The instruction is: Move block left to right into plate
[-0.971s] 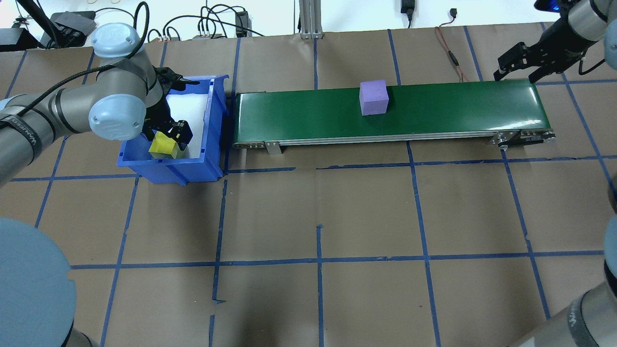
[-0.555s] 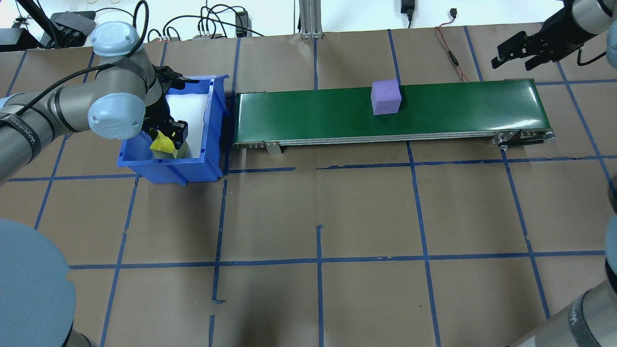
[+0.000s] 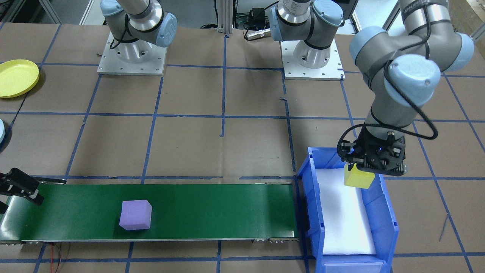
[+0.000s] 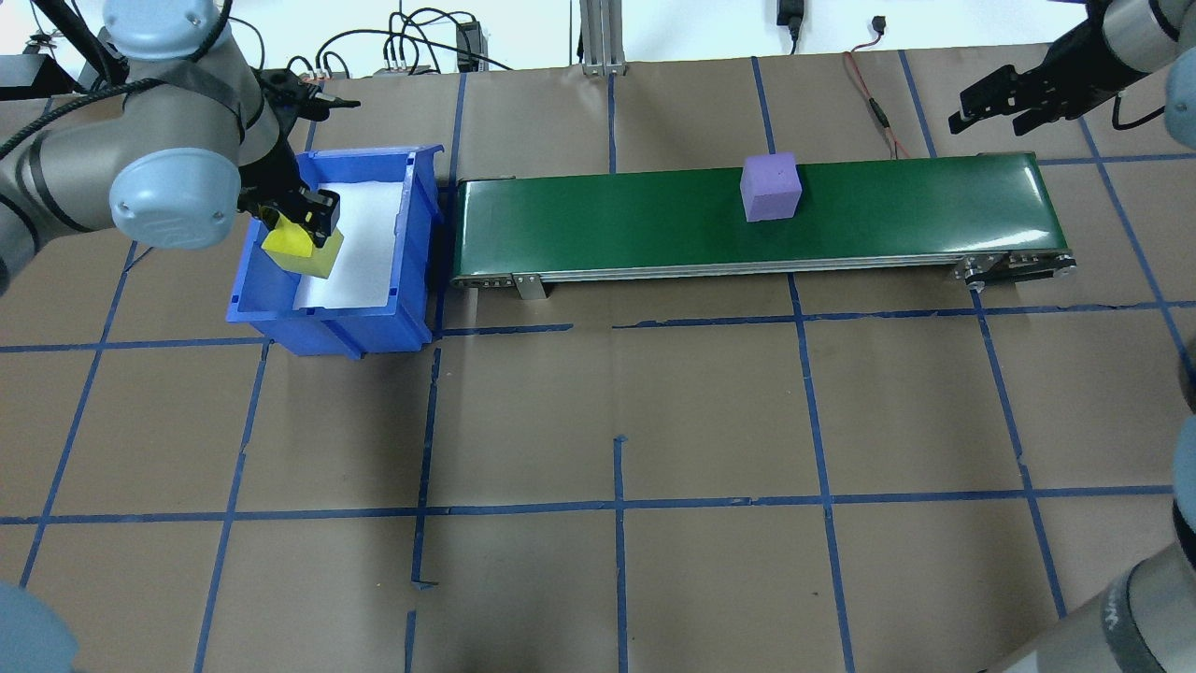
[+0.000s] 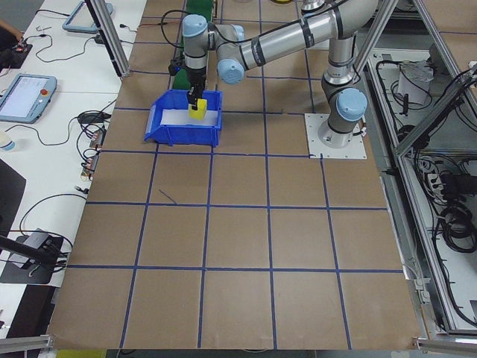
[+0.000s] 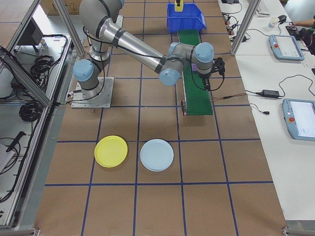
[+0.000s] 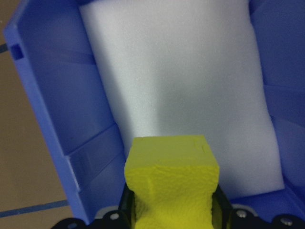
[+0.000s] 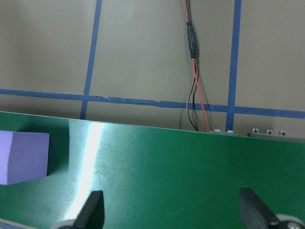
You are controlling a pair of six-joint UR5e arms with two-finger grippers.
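My left gripper (image 4: pixel 301 234) is shut on a yellow foam block (image 4: pixel 301 249), held above the blue bin (image 4: pixel 412 234); the left wrist view shows the block (image 7: pixel 171 183) pinched between the fingers over the bin's white floor. A purple block (image 4: pixel 771 187) lies on the green conveyor belt (image 4: pixel 607 220), right of its middle. My right gripper (image 4: pixel 986 120) hovers open and empty above the belt's right end, apart from the purple block (image 8: pixel 24 157). The yellow plate (image 3: pixel 19 77) lies far from the belt, near the robot's right base.
A light blue plate (image 6: pixel 157 155) lies beside the yellow plate (image 6: pixel 111 151). A red cable (image 4: pixel 874 103) runs over the table behind the belt's right end. The table is covered in brown paper with a blue tape grid.
My left gripper has lifted the yellow block from the bin's near end and carried it up and back. The purple block has ridden the belt rightward. The right gripper rose slightly.
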